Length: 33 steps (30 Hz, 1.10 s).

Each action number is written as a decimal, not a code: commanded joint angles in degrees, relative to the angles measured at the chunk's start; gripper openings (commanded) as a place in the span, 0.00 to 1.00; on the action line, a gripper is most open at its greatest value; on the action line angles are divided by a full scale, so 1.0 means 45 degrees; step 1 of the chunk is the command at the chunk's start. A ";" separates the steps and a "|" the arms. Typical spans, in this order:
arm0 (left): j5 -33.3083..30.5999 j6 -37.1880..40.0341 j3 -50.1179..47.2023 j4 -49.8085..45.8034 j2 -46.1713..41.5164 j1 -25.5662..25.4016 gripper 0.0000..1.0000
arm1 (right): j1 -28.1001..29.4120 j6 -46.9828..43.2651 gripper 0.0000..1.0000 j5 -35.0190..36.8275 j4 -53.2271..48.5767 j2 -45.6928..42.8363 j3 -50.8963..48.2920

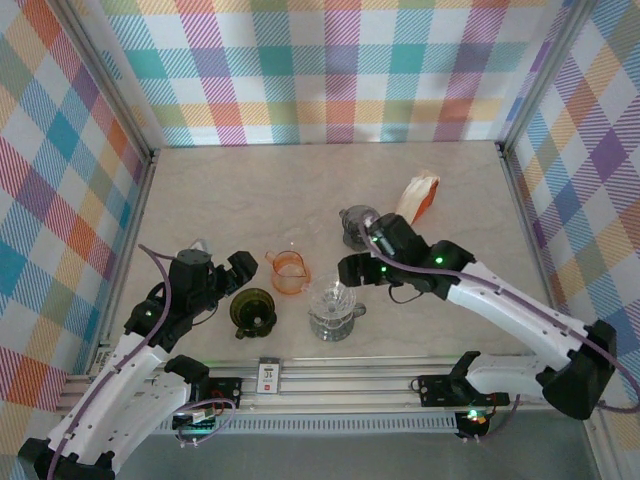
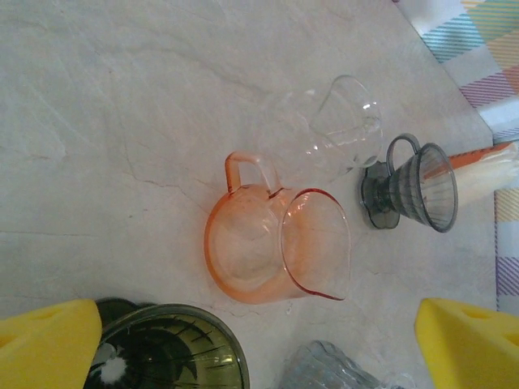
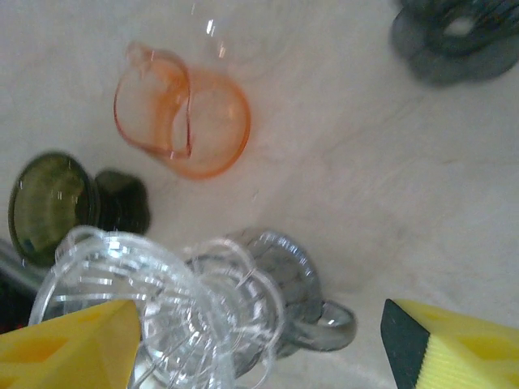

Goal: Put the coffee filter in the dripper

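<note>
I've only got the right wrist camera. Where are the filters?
Observer: The filter pack is at the back right of the table, just right of the gray dripper and a little farther back.
Operator: Is the left gripper holding anything?
Observer: No. The left gripper is open and empty, close to the green dripper.

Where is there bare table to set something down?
The far half of the table, from the back wall to the orange pitcher, is mostly bare, widest at far left. Crowded: near centre, where green dripper, clear dripper and grey dripper cluster with the left gripper and right gripper beside them. The filter pack sits at the back right.
</note>
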 commanded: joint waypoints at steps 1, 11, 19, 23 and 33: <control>-0.0428 -0.0042 0.0534 -0.0178 -0.0139 -0.0182 0.96 | -0.1359 0.0279 0.80 0.1349 0.0778 -0.0253 -0.0241; -0.0205 0.0362 0.0407 -0.0213 -0.0075 -0.0182 1.00 | -0.6398 0.0807 0.97 0.1766 0.2708 0.3318 0.0827; 0.0030 0.0637 0.0378 0.0050 -0.0154 -0.0182 1.00 | -0.7452 0.0238 0.99 0.1986 0.3019 0.7333 0.3641; 0.0016 0.0731 0.0290 0.0183 -0.0131 -0.0177 1.00 | -0.7559 0.0459 0.99 0.2233 0.2917 0.8669 0.4685; 0.0001 0.0842 0.0212 0.0425 0.0066 -0.0181 1.00 | -0.7780 0.0744 0.99 0.2577 0.2162 1.0838 0.6777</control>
